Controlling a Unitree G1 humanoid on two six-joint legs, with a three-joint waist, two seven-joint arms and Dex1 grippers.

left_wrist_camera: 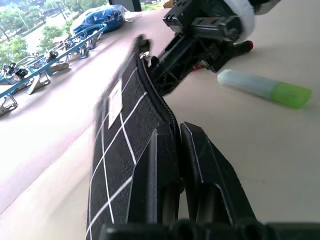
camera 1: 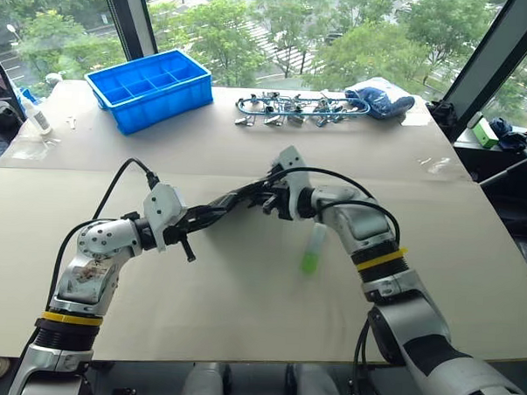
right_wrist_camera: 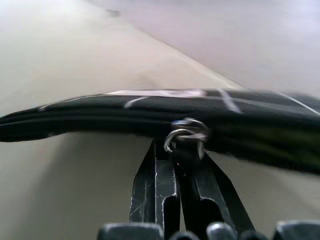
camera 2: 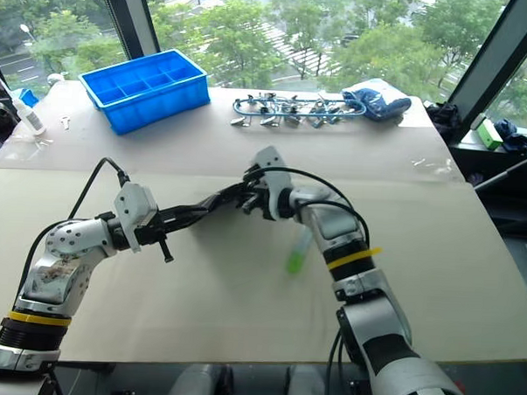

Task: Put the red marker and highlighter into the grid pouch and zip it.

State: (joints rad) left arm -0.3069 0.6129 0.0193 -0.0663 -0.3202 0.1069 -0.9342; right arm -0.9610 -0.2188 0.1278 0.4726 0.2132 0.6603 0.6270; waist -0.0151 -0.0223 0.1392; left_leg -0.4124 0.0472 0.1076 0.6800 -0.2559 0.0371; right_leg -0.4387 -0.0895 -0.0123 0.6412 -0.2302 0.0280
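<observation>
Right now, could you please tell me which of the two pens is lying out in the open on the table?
The highlighter, the stubby pale pen with the bright green end, lies alone beside the right arm. The red marker's cap only peeks out behind the right hand.

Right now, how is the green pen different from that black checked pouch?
The highlighter lies loose on the table, touched by nothing; the grid pouch hangs above it, clamped by the left gripper and the right gripper. The highlighter is short, stubby and pale green; the pouch is long, flat and black with white lines.
</observation>
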